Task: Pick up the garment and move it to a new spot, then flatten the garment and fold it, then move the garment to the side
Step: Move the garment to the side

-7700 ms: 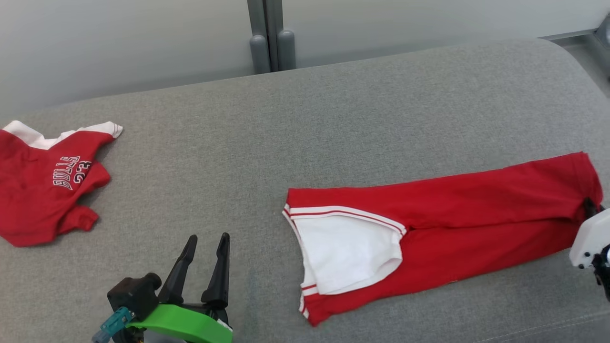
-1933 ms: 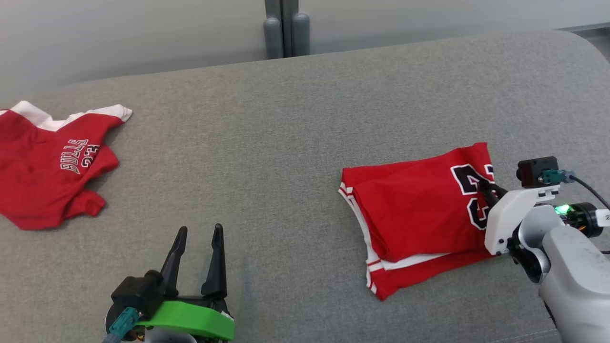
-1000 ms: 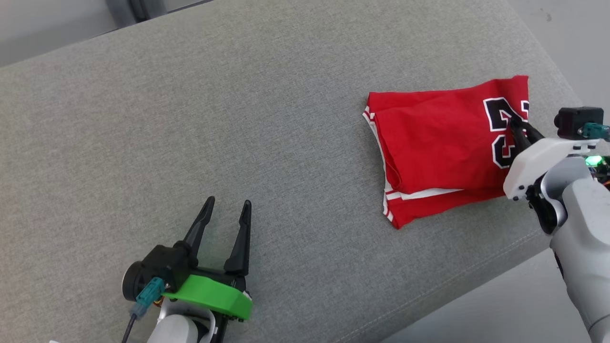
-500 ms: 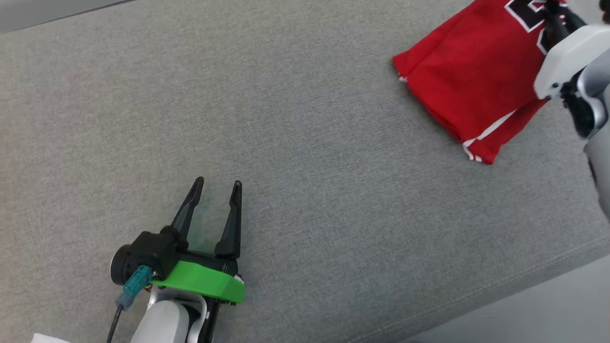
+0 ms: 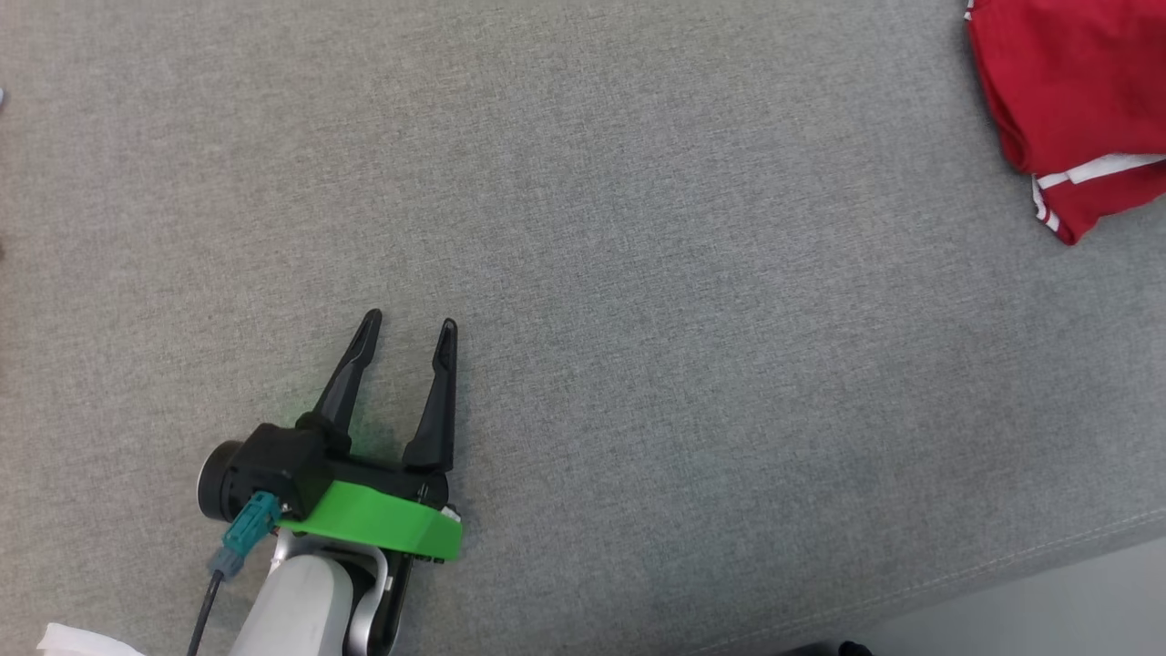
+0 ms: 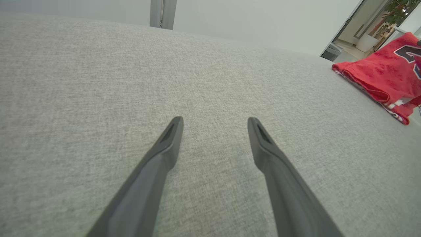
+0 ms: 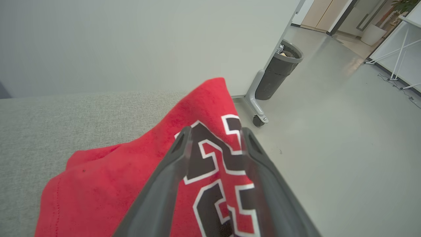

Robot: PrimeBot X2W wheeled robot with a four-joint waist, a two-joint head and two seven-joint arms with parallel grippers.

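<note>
right end effector: pinch released, now parted over folded garment | left end effector: spread, idle | side-move judged done

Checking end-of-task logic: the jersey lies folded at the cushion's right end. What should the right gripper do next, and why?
Probably back the right gripper straight off the jersey. Its fingers stand apart over the number, and the jersey lies folded near the cushion's end, so a clean retreat avoids dragging it.
</note>
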